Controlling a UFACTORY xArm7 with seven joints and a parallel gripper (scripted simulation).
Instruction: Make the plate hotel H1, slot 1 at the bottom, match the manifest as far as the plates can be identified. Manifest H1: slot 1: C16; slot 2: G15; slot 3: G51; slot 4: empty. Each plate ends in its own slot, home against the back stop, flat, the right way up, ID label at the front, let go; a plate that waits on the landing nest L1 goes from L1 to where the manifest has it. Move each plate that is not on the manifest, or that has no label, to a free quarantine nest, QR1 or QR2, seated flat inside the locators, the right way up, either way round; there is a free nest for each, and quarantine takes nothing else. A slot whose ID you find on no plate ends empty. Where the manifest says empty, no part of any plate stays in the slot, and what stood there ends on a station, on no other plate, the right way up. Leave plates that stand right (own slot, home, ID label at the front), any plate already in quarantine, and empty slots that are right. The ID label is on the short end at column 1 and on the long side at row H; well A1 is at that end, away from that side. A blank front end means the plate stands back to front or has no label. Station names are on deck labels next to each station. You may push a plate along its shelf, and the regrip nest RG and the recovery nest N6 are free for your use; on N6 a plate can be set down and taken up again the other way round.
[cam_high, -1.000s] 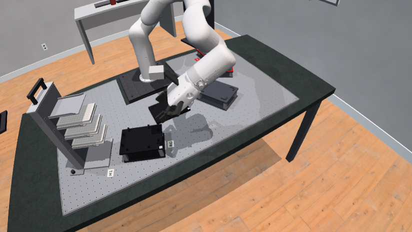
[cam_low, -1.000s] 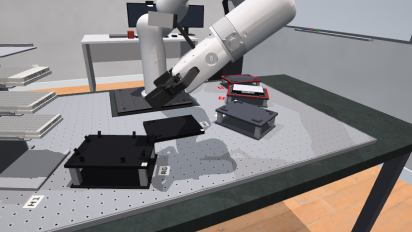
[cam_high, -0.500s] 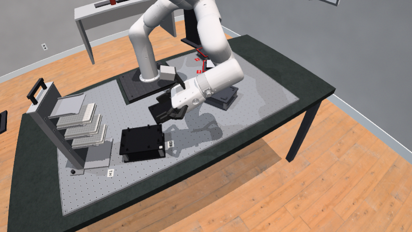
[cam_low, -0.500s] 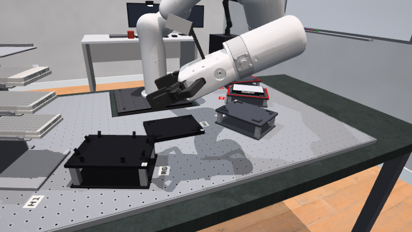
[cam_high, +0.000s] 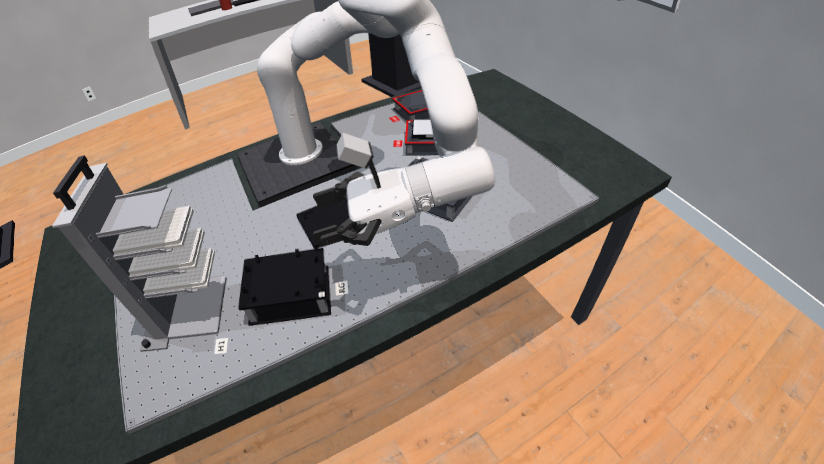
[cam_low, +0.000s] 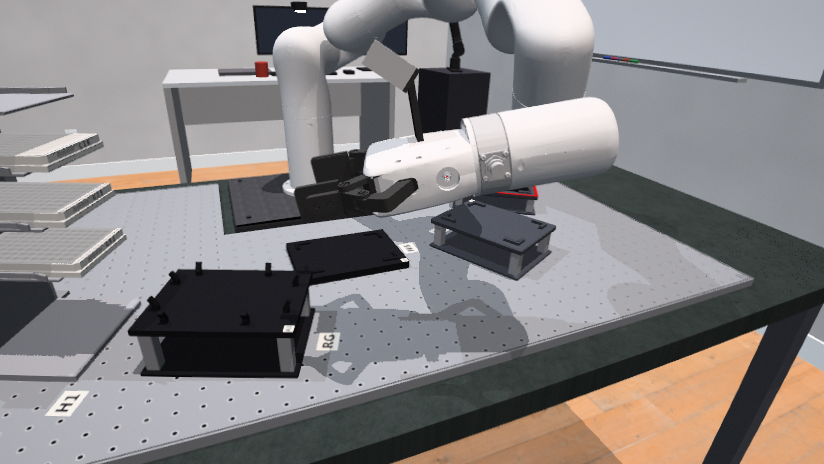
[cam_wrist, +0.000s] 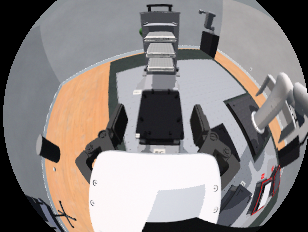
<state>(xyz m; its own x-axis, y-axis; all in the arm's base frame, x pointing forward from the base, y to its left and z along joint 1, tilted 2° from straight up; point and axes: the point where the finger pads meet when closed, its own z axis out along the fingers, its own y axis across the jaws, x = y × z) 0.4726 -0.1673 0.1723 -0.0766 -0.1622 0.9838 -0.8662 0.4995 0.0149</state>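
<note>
The plate hotel H1 (cam_high: 132, 247) stands at the table's left end. Its three lower slots each hold a white well plate: bottom (cam_high: 179, 277), middle (cam_high: 167, 252) and upper (cam_high: 154, 229). The top shelf (cam_high: 136, 210) holds no plate. The plates also show at the left edge in the exterior view (cam_low: 54, 201). I cannot read any plate label. My gripper (cam_high: 331, 223) is open and empty. It lies level above a flat black nest (cam_low: 345, 253), pointing toward the hotel. In the wrist view the fingers frame the RG nest, with the hotel (cam_wrist: 161, 38) far ahead.
The raised black RG nest (cam_high: 285, 285) with locator pins stands between the gripper and the hotel. A dark grey raised nest (cam_low: 493, 236) sits under the forearm. Two red-edged quarantine nests lie behind the arm; one (cam_high: 420, 131) holds a white plate, the other (cam_high: 411, 102) is bare.
</note>
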